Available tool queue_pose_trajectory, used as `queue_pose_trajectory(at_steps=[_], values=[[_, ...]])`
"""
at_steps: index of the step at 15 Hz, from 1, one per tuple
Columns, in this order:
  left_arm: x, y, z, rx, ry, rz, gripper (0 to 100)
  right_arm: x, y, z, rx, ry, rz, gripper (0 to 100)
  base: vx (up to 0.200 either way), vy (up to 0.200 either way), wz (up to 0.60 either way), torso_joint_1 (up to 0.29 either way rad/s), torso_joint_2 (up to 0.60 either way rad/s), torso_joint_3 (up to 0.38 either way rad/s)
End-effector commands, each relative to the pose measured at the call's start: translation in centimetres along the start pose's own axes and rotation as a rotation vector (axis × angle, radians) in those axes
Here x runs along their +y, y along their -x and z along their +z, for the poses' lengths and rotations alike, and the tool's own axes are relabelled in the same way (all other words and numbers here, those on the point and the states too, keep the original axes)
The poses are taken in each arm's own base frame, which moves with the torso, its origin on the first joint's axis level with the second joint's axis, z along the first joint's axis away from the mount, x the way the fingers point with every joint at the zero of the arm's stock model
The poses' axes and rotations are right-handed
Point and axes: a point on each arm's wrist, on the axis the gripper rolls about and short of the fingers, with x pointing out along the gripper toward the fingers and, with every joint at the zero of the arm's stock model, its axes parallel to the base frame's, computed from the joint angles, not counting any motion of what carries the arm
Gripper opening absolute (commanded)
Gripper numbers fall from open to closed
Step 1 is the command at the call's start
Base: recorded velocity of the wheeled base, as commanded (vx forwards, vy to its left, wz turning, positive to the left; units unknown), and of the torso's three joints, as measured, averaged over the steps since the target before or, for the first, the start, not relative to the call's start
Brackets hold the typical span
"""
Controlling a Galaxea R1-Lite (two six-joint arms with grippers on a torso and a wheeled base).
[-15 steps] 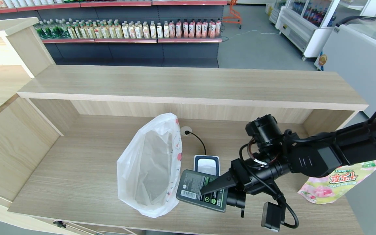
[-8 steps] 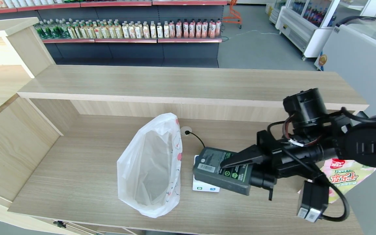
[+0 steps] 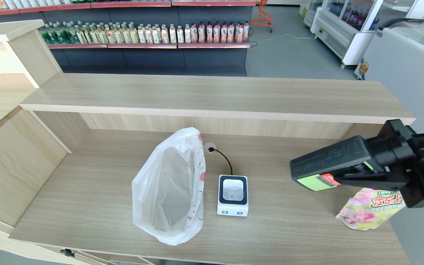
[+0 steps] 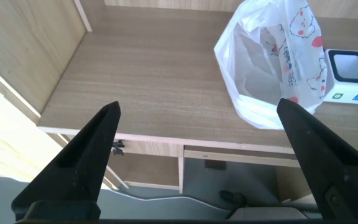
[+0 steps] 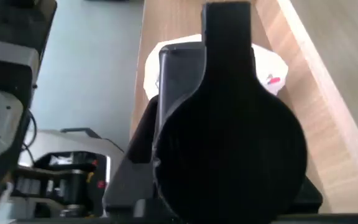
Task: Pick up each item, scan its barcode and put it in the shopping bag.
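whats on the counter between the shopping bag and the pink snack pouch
In the head view, the scanner stands close beside the shopping bag; from there to the pouch the counter is bare wood. The dark box is held above that stretch.

Right gripper clamps the dark pack, raised out to the right; left gripper hangs with fingers spread wide.

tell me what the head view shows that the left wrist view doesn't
Head view, not left wrist: the right gripper shut on a dark box held in the air, a pink snack pouch at the counter's right end, bottle shelves behind. Left wrist, not head: the left gripper, open, above the counter's front edge. Both: the white shopping bag, the scanner beside it, the counter.
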Motion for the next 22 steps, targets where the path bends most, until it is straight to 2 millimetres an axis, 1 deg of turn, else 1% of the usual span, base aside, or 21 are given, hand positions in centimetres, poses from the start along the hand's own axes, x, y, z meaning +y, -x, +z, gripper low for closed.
queue_pose_trajectory(at_steps=[1, 2, 3, 4, 5, 6, 8, 9, 10, 12, 14, 16, 18, 21, 22], values=[[0.0, 0.0, 0.0, 0.000, 0.001, 0.000, 100, 1.7, 4.4, -0.8, 0.074, -0.324, -0.216, 0, 0.000, 0.000, 0.00, 0.000, 0.00, 0.000], [0.0, 0.0, 0.0, 0.000, 0.001, 0.000, 100, 2.2, 4.7, -2.0, 0.074, -0.536, -0.244, 0, 0.000, 0.000, 0.00, 0.000, 0.00, 0.000], [0.0, 0.0, 0.0, 0.000, 0.001, 0.000, 100, 2.3, 4.7, -2.3, 0.053, -0.746, -0.254, 0, 0.000, 0.000, 0.00, 0.000, 0.00, 0.000], [0.0, 0.0, 0.0, 0.000, 0.000, 0.000, 100, 2.4, 4.7, -2.3, 0.042, -0.824, -0.258, 0, 0.000, 0.000, 0.00, 0.000, 0.00, 0.000], [0.0, 0.0, 0.0, 0.000, 0.000, 0.000, 100, 2.6, 4.5, -3.3, 0.016, -1.001, -0.268, 0, 0.000, 0.000, 0.00, 0.000, 0.00, 0.000], [0.0, 0.0, 0.0, 0.000, 0.000, 0.001, 100, 3.0, 4.2, -4.4, 0.017, -1.045, -0.265, 0, 0.000, 0.000, 0.00, 0.000, 0.00, 0.000], [0.0, 0.0, 0.0, 0.000, 0.000, 0.000, 100, 3.6, 3.3, -6.8, 0.021, -1.107, -0.250, 0, 0.000, 0.000, 0.00, 0.000, 0.00, 0.000], [0.0, 0.0, 0.0, 0.000, 0.000, 0.000, 100, 3.5, 2.9, -7.5, 0.022, -1.129, -0.241, 0, 0.000, 0.000, 0.00, 0.000, 0.00, 0.000], [0.0, 0.0, 0.0, 0.000, 0.000, 0.000, 100, 3.3, 2.7, -7.9, 0.023, -1.137, -0.238, 0, 0.000, 0.000, 0.00, 0.000, 0.00, 0.000], [0.0, 0.0, 0.0, 0.000, 0.000, 0.000, 100, 3.4, 2.2, -7.9, 0.027, -1.131, -0.211, 0, 0.000, 0.000, 0.00, 0.000, 0.00, 0.000], [0.0, 0.0, 0.0, 0.000, 0.000, 0.000, 100, 2.8, 1.7, -8.2, 0.033, -1.102, -0.225, 0, 0.000, 0.000, 0.00, 0.000, 0.00, 0.000], [0.0, 0.0, 0.0, 0.000, 0.001, 0.001, 100, 1.3, 0.8, -10.2, 0.093, -1.070, -0.348, 0, 0.000, 0.000, 0.00, 0.000, 0.00, 0.000], [0.0, 0.0, 0.0, 0.000, 0.000, 0.000, 100, 0.7, 0.5, -11.2, 0.102, -1.063, -0.390, 0, 0.000, 0.000, 0.00, 0.000, 0.00, 0.000], [0.0, 0.0, 0.0, 0.000, 0.001, 0.001, 100, 1.0, 0.0, -10.8, 0.087, -1.116, -0.370, 0, 0.000, 0.000, 0.00, 0.000, 0.00, 0.000], [0.0, 0.0, 0.0, 0.000, 0.000, 0.001, 100, 1.0, -0.1, -10.8, 0.087, -1.118, -0.365, 0, 0.000, 0.200, 0.00, 0.002, 0.00, 0.002]])
